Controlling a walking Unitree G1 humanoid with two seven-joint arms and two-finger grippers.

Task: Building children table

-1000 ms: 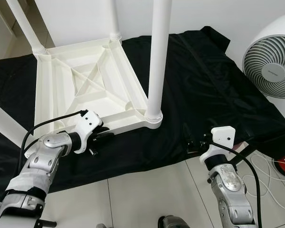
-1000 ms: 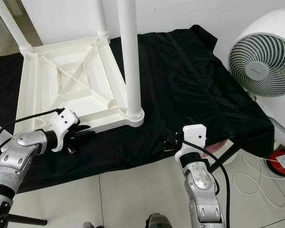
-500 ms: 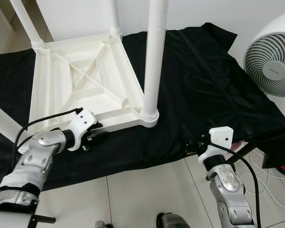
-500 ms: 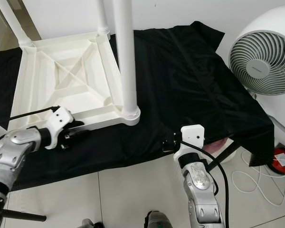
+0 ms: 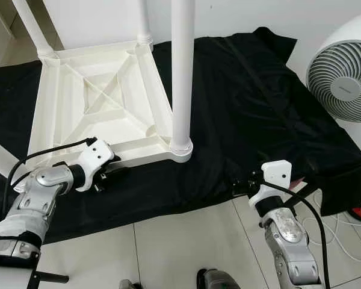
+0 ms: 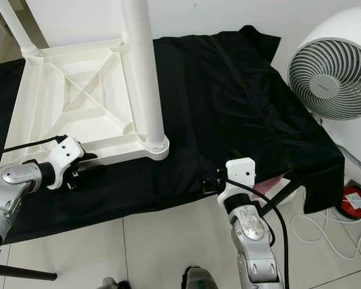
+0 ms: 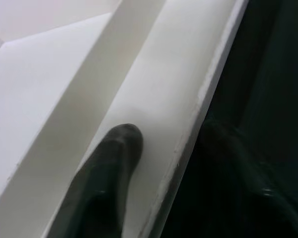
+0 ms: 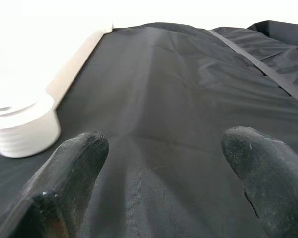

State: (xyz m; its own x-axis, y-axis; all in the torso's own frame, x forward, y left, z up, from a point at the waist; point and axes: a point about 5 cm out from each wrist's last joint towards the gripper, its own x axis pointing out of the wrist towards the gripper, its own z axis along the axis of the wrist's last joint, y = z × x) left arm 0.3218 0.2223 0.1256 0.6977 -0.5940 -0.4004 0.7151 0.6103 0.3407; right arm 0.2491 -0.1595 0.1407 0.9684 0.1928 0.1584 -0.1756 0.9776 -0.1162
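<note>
Left gripper (image 5: 111, 174) has pulled the upturned white plastic table leftward by its rim, jaws clamping it; right gripper (image 8: 164, 163) hovers, jaws apart. Next: let go of the rim.

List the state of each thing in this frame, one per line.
Table: upside down on the cloth, legs fitted and pointing up.
Cloth: spread flat, wrinkled.
Left gripper: at the table's near rim, one finger on it.
Right gripper: open over the cloth, holding nothing.
Fan: standing upright.

table legs (image 5: 182, 66) cut off by frame top.
</note>
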